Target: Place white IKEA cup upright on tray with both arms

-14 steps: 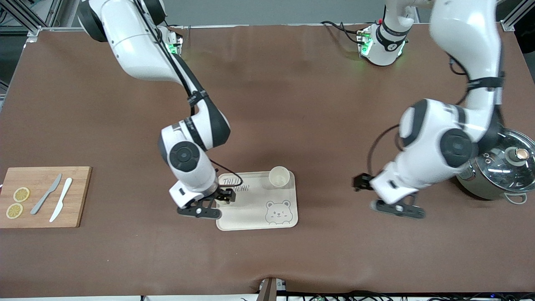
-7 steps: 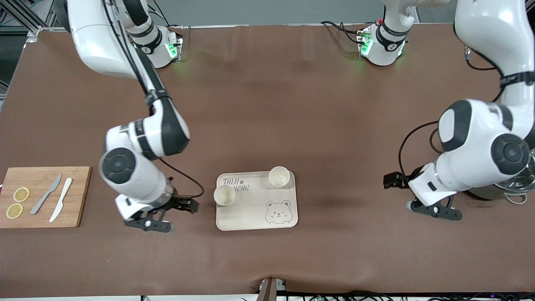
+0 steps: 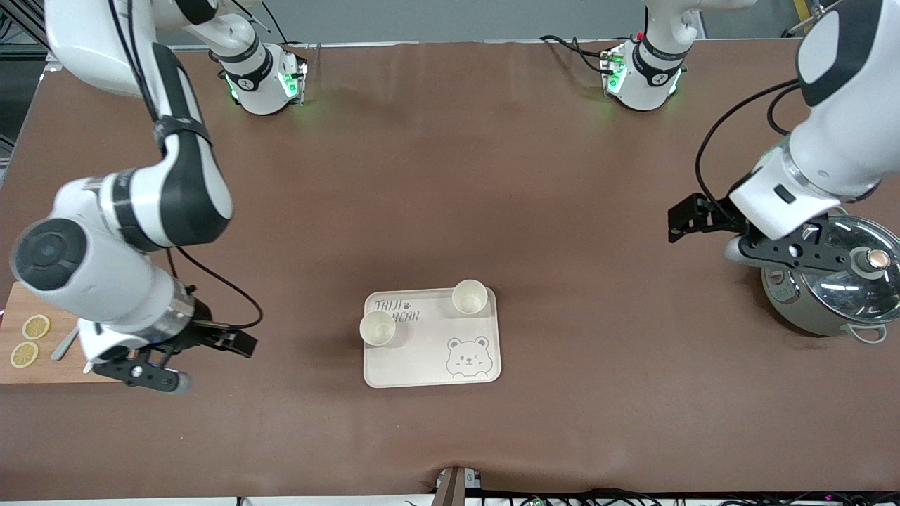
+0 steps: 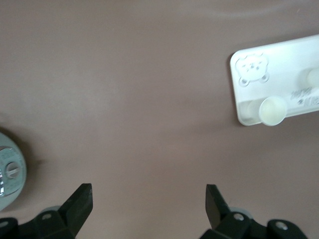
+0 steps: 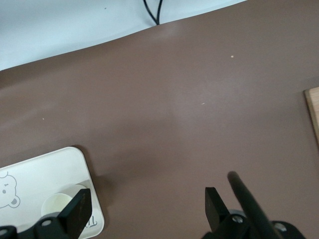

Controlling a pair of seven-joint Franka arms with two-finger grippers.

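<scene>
The cream bear tray [image 3: 415, 358] lies mid-table. Two white cups stand upright with mouths up. One cup [image 3: 470, 296] is on the tray's corner farther from the front camera, toward the left arm's end. The other cup [image 3: 377, 328] is at the tray's edge toward the right arm's end, by the lettering. My right gripper [image 3: 144, 372] is open and empty, by the cutting board. My left gripper [image 3: 791, 256] is open and empty, up beside the pot. The left wrist view shows the tray [image 4: 284, 64] and a cup [image 4: 272, 110]. The right wrist view shows the tray [image 5: 45, 172] and a cup [image 5: 60, 204].
A wooden cutting board [image 3: 35, 365] with lemon slices [image 3: 35, 327] and partly hidden knives lies at the right arm's end. A steel pot with a glass lid [image 3: 837, 288] stands at the left arm's end; its side also shows in the left wrist view [image 4: 7, 172].
My right gripper let go of a cup at the tray's edge and moved off to the cutting board. My left gripper rose and moved away toward the pot.
</scene>
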